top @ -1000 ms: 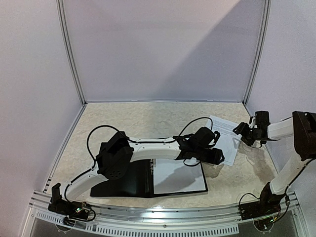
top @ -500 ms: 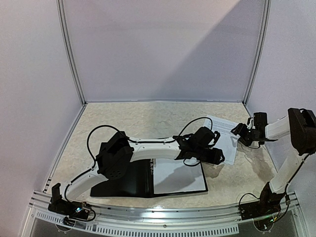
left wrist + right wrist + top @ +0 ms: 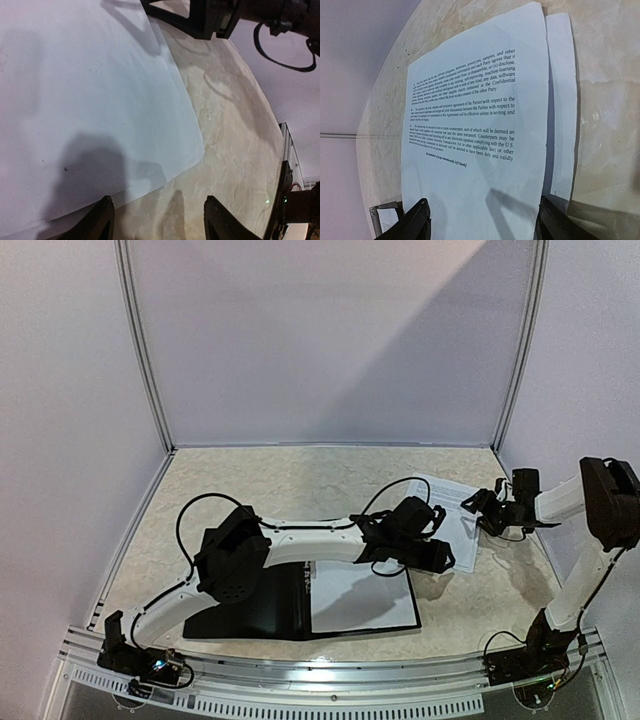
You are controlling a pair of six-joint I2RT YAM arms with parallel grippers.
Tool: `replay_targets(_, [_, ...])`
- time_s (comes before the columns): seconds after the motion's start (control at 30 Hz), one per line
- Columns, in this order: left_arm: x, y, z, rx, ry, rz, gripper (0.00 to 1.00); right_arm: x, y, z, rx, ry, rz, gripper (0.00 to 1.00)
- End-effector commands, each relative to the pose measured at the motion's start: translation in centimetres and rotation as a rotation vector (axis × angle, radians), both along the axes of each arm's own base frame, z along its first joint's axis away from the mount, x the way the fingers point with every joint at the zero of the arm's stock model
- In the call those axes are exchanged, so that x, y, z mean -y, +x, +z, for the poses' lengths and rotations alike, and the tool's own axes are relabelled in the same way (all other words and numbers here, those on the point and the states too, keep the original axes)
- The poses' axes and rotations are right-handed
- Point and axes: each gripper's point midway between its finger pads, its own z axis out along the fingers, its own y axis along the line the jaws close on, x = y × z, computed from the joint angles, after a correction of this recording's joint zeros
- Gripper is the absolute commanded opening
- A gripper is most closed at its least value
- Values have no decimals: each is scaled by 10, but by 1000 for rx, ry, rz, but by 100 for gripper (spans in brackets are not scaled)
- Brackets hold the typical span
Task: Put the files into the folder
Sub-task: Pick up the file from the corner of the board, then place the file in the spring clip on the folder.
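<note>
On the tabletop (image 3: 300, 480) the folder (image 3: 245, 612) lies open near my bases, black cover to the left, a white sheet (image 3: 365, 598) on its right half. The printed files (image 3: 452, 502) lie just beyond its far right corner, on my right side, two sheets slightly offset. Their long axis runs away from my right gripper (image 3: 480, 504), which hovers over their right-hand end, jaws spread and empty; this arm is the nearer one. My left gripper (image 3: 430, 554), also spread and empty, hangs low over the near end of the files, just beyond the folder's far right corner. I judge the files must travel left and toward me.
</note>
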Motion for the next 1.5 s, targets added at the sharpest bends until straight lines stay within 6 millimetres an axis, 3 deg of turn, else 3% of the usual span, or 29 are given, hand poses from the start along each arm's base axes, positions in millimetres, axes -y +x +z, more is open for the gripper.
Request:
replay_targets(0.0, [-10, 10, -24, -16, 38, 10, 61, -14, -2, -7, -11, 39, 47, 69])
replay_targets(0.33, [-12, 10, -25, -21, 39, 11, 61, -32, -1, 9, 69, 189, 70, 60])
replay_targets(0.6, [-13, 10, -25, -18, 42, 11, 61, -37, -8, -14, 2, 245, 61, 43])
replay_targets(0.7, [-13, 10, -25, -18, 42, 12, 61, -37, -7, -16, -4, 221, 68, 34])
replay_targets(0.9, [-13, 13, -19, -6, 35, 13, 61, -44, -2, -14, 2, 153, 122, 1])
replay_targets(1.03, [-7, 16, 0, 5, 2, -1, 62, -35, 4, 0, 18, 30, 103, 0])
replay_targets(1.13, [3, 21, 34, 61, -40, -19, 64, -25, 20, 44, 97, -72, 83, 0])
replay_targets(1.2, [4, 22, 57, 99, -65, -28, 66, -36, 26, 77, 158, -141, 124, 0])
replay_targets(1.27, [3, 23, 94, 153, -102, -41, 69, -38, 32, 120, 243, -181, 131, 0])
replay_targets(1.47, [-14, 28, 184, 306, -152, -33, 75, -43, 27, 203, 397, -199, 136, 0])
